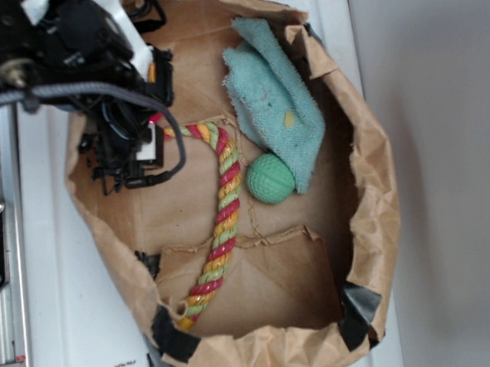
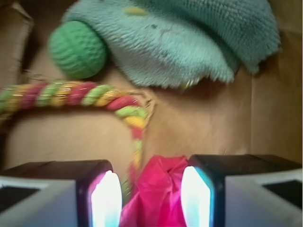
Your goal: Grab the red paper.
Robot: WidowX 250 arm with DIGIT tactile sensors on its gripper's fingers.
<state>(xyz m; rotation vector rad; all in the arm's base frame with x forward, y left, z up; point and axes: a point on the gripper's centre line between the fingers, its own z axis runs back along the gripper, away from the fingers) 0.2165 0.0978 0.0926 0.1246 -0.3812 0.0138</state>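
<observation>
Red paper (image 2: 158, 191): small crumpled wad, bright red-pink, thin w/ ruffled folds. Wrist view shows it at bottom centre, on brown bag floor, just beside the twisted rope's thin end. Exterior view: only a red sliver (image 1: 153, 120) peeks out, rest hidden.

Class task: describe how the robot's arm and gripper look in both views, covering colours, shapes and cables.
The arm is black, blocky, with white patches and a grey braided cable looping across it. The gripper has two dark, squared fingers with pale, glowing inner pads and grey outer blocks.
</observation>
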